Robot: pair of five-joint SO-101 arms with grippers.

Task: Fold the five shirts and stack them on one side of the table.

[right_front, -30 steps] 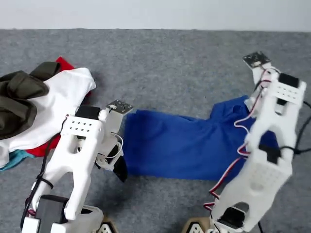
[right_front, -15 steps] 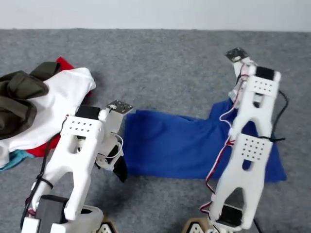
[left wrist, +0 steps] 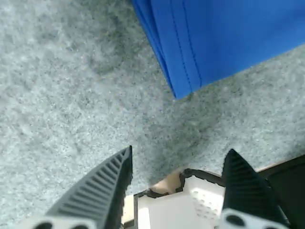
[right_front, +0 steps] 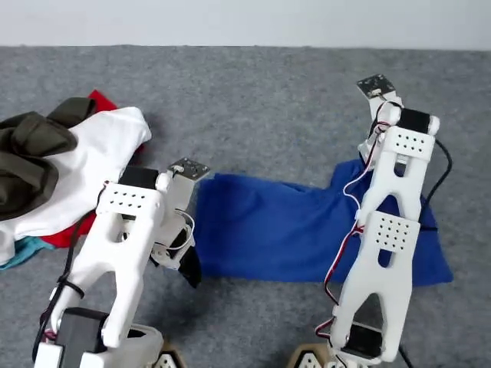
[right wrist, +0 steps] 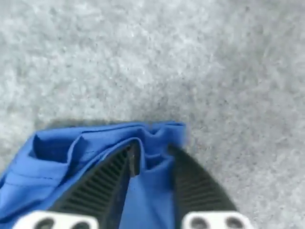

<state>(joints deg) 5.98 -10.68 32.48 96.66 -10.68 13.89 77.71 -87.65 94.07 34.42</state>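
Note:
A blue shirt [right_front: 268,230] lies spread flat on the grey table [right_front: 253,100], between the two arms. My right gripper [right wrist: 151,164] is at the shirt's far right corner, closing on a bunched fold of blue fabric [right wrist: 71,148]. In the high view the right gripper [right_front: 370,153] sits under its outstretched arm. My left gripper [left wrist: 178,164] is open and holds nothing. It hovers over bare table just short of the shirt's near left corner [left wrist: 177,90]. The left gripper [right_front: 188,268] sits beside the shirt's left edge in the high view.
At the table's left lies a heap of unfolded shirts: an olive one on top, a white one, a red one [right_front: 100,101] and a teal one [right_front: 19,251]. Bare grey table stretches behind the blue shirt.
The right arm swung from the shirt's right edge leftward and outward to the far right corner. The left arm has kept still.

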